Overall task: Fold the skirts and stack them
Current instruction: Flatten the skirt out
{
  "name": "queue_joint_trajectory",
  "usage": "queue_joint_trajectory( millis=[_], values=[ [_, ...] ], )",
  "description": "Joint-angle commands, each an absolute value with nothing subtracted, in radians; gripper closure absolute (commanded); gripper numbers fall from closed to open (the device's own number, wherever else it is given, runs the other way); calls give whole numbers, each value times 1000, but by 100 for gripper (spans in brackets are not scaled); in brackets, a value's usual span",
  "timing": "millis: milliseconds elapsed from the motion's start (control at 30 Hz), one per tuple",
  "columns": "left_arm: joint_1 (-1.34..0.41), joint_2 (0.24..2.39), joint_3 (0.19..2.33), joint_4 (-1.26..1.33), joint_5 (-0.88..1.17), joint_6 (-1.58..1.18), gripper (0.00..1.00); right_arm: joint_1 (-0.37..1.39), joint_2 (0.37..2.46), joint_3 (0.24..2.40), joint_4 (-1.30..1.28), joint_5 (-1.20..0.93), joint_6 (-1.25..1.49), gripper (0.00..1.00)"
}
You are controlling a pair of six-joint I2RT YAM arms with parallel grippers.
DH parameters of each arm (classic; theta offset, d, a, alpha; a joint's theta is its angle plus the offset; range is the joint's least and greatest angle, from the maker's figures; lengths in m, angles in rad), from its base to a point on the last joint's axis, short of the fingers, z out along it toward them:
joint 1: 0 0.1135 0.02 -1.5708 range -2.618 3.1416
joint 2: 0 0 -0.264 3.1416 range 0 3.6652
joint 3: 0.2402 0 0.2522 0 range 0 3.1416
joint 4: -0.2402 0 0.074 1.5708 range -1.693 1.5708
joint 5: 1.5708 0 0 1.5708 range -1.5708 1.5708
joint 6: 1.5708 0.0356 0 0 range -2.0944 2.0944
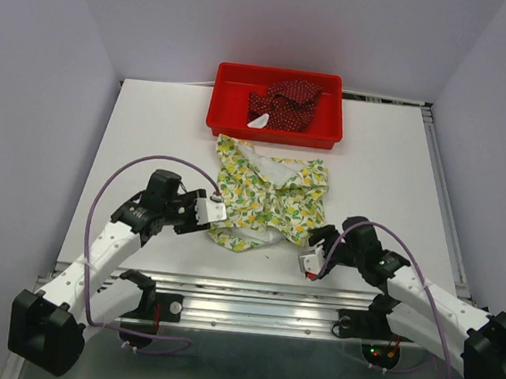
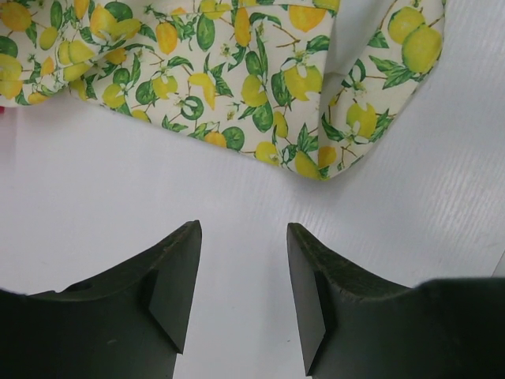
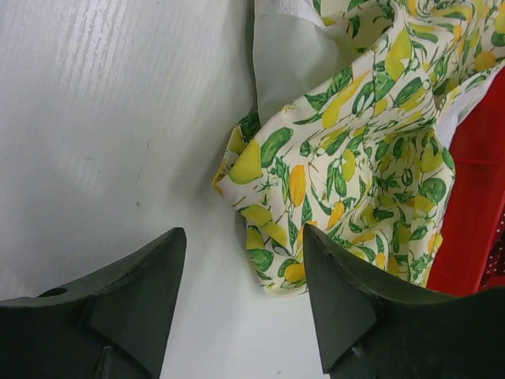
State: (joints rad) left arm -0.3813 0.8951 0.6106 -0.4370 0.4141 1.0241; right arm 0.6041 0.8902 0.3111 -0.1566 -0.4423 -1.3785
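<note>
- White table [image 1: 151, 135] carries the crumpled lemon skirt [image 1: 270, 200]; the dark red skirt [image 1: 284, 103] lies in the red tray [image 1: 228, 120] behind.
- Left gripper [image 2: 243, 237] and right gripper [image 3: 245, 245] stand spread and empty, each near a hem corner.
- Folding seems unstarted; next, each must pinch its corner.

White rectangular table [image 1: 150, 144], top finely ribbed like corrugated plastic sheet, matte, evenly lit. Two things lie directly on it. Red rectangular plastic tray [image 1: 214, 105] sits at the far edge, roughly centred, long side across the table. Cream cloth skirt printed with yellow lemons and green leaves [image 1: 270, 200] lies crumpled mid-table, just in front of the tray, its far edge reaching the tray's near wall. White lining shows at the folds. The skirt's near corner lies flat on the table.
</note>
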Motion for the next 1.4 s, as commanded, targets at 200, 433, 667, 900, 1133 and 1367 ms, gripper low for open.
queue_joint_trajectory(
  millis=[200,433,667,900,1133,1367],
  values=[
    [-350,907,569,-351,459,1032,42,624,913,226,101,-525,-1513,39],
    [-345,946,575,-334,460,1011,43,634,977,183,234,-541,-1545,48],
    [-342,963,583,-365,485,1037,43,634,966,164,273,-561,-1540,99],
    [-341,850,483,-465,494,1354,43,634,904,204,221,-552,-1465,99],
    [-342,871,434,-391,548,1522,41,634,868,247,152,-537,-1425,99],
    [-354,1044,482,-356,583,1601,28,634,897,285,152,-511,-1368,99]
  ],
)
